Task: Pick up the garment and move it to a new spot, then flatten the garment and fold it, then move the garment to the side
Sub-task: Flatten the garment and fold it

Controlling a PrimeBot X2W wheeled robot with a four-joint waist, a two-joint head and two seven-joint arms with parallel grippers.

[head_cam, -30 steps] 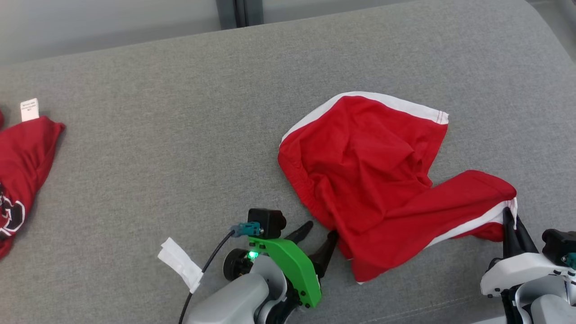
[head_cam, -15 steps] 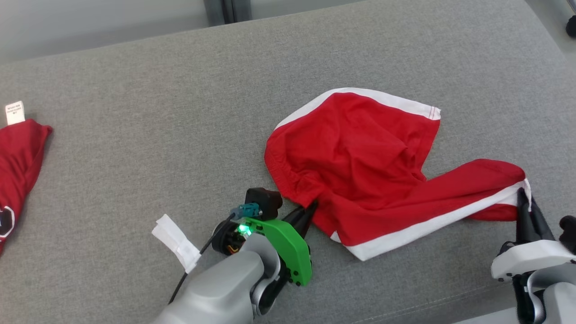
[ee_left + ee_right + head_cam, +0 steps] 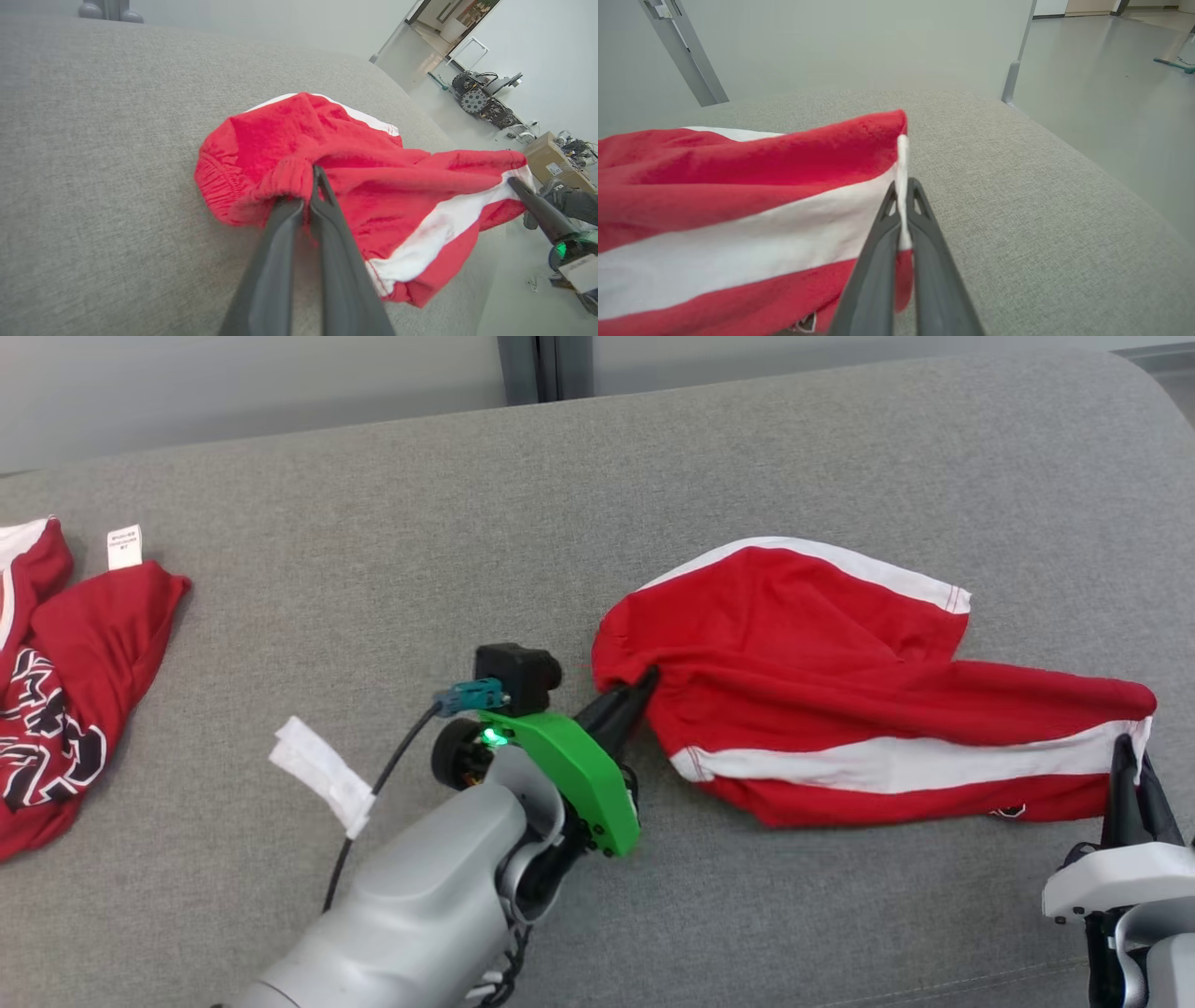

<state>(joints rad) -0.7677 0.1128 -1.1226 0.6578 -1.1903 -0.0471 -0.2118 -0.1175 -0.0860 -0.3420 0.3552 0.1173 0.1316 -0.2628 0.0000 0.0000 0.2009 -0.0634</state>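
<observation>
Because we want them pulled flat, left gripper (image 3: 642, 681) pinches the waistband (image 3: 285, 179) of the red shorts (image 3: 822, 681), right gripper (image 3: 1128, 756) the striped hem (image 3: 902, 154) (both clamped tight on cloth).

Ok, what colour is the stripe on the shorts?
White stripe on red shorts; clearest in right wrist view.

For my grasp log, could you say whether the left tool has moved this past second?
Yes: the left tool moved forward, toward the far edge of the grey cushion, and grips the shorts.
</observation>
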